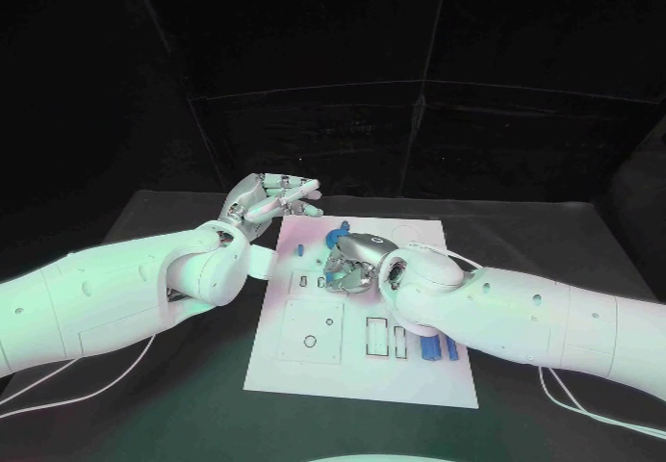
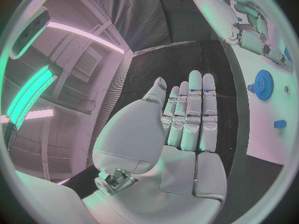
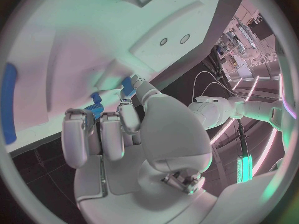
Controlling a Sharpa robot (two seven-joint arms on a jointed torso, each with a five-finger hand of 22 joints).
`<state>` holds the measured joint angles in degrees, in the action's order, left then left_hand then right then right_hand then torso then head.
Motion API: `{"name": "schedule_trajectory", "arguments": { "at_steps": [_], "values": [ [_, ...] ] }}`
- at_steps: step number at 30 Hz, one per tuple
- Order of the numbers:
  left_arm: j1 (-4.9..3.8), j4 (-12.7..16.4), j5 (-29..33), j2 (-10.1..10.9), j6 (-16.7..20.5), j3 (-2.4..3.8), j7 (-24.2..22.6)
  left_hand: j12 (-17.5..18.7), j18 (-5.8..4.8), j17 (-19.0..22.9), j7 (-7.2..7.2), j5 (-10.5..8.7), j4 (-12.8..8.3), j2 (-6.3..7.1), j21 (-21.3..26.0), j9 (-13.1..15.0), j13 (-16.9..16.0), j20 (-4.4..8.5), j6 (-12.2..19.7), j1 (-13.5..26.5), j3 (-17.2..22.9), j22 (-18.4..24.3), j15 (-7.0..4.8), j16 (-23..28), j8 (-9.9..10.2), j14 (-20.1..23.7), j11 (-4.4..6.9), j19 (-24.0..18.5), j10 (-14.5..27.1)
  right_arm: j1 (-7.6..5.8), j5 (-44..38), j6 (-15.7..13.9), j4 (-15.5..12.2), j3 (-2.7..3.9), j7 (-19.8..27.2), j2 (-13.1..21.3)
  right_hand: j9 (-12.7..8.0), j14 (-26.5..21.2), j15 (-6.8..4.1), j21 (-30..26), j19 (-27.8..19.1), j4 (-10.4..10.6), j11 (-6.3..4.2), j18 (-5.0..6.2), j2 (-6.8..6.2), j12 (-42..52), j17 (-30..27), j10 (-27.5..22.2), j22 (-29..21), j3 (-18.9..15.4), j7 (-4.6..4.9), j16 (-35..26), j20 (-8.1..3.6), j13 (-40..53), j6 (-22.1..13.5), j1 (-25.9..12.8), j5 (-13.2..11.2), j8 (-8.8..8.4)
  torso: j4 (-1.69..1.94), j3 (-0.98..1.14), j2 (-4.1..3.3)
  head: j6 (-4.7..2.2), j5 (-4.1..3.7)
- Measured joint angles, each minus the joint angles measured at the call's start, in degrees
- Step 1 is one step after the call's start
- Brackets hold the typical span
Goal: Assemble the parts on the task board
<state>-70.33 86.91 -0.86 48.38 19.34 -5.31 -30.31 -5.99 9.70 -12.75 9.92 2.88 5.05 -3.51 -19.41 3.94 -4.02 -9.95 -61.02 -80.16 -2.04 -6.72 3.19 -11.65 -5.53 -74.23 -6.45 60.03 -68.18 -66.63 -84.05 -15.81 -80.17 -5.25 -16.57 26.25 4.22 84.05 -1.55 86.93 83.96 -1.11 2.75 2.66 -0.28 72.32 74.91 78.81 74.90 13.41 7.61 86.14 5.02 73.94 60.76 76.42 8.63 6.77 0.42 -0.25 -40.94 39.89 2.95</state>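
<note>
The white task board (image 1: 358, 371) lies in the middle of the black table. My right hand (image 1: 354, 262) is low over the board's upper middle, fingers pointing down. In the right wrist view its fingertips (image 3: 124, 109) pinch a small blue part (image 3: 96, 104) above the board (image 3: 93, 35). A blue gear (image 1: 338, 235) stands on the board just beyond that hand and also shows in the left wrist view (image 2: 264, 84). My left hand (image 1: 270, 202) hovers off the board's far left corner, fingers straight and holding nothing (image 2: 187, 119).
Two blue bars (image 1: 442, 348) lie near the board's right edge, beside several empty slots (image 1: 377, 337). A small blue piece (image 1: 300, 249) sits near the board's left edge, seen also from the left wrist (image 2: 279, 124). Black table surrounds the board.
</note>
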Motion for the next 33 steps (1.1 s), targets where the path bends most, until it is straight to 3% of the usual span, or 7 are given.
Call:
{"name": "schedule_trajectory", "arguments": {
  "at_steps": [11,21,27,33],
  "values": [
    [0.00,0.01,-0.02,0.06,-0.03,0.00,0.01,0.00,0.00,-0.05,0.00,0.00,0.00,0.00,0.00,0.00,0.00,0.00,0.00,0.00,0.00,0.00,0.00,0.00,0.00,0.00,0.00,0.00,0.00,0.00,-0.63,1.17,-0.46,0.01,-0.12,0.42,-0.24,0.00,0.00,0.00,0.00,0.16,0.21,0.00,-0.19,-0.46,0.00,-0.21,0.00,0.16,0.20,0.00,0.00,-0.35,-0.41,-0.42,0.00,-0.36,0.00,0.01,0.00,0.05,-0.03],
    [0.00,-0.01,-0.03,0.06,-0.05,0.00,0.02,0.00,0.00,-0.10,0.00,0.00,0.00,0.00,0.00,0.00,0.00,0.00,0.00,0.00,0.00,0.00,0.00,0.00,0.00,0.00,0.00,0.00,0.00,0.05,-1.24,1.47,-0.60,-0.06,-0.56,0.49,-0.44,-0.08,0.77,-0.41,-0.59,1.32,1.04,0.00,-2.83,-1.78,-0.01,-1.44,0.00,-1.05,1.00,-0.26,0.60,-1.47,-3.08,-2.47,-0.56,-1.84,-0.02,0.01,0.00,-0.02,-0.08],
    [0.00,-0.05,-0.03,0.05,-0.06,0.00,0.02,0.00,0.00,-0.10,0.00,0.00,0.00,0.00,0.00,0.00,0.00,0.00,0.00,0.00,0.00,0.01,0.00,0.00,-0.02,0.00,0.00,0.00,0.00,0.18,-1.46,0.75,-0.72,-0.16,-0.80,0.52,-0.37,-0.15,1.11,-0.64,-0.83,2.36,1.44,0.00,-3.88,-2.54,-0.01,-2.26,0.00,-2.86,1.51,-0.36,0.83,-2.03,-4.79,-3.53,-0.95,-2.18,-0.02,0.01,-0.01,-0.10,-0.16],
    [0.00,-0.10,-0.03,0.05,-0.08,0.00,0.04,0.00,0.00,-0.09,0.00,0.00,0.00,0.00,0.00,0.00,0.01,0.00,0.00,0.00,0.00,0.01,0.00,0.00,-0.02,0.00,0.00,0.00,0.00,0.33,-1.54,-0.45,-0.77,-0.28,-1.19,0.59,-0.28,-0.01,1.25,-0.64,-0.94,3.64,1.44,-0.01,-4.39,-2.54,-0.01,-2.26,0.00,-4.83,1.42,-0.49,0.94,-2.04,-5.09,-4.03,-1.20,-2.18,-0.02,0.01,-0.01,-0.16,-0.21]
  ]
}}
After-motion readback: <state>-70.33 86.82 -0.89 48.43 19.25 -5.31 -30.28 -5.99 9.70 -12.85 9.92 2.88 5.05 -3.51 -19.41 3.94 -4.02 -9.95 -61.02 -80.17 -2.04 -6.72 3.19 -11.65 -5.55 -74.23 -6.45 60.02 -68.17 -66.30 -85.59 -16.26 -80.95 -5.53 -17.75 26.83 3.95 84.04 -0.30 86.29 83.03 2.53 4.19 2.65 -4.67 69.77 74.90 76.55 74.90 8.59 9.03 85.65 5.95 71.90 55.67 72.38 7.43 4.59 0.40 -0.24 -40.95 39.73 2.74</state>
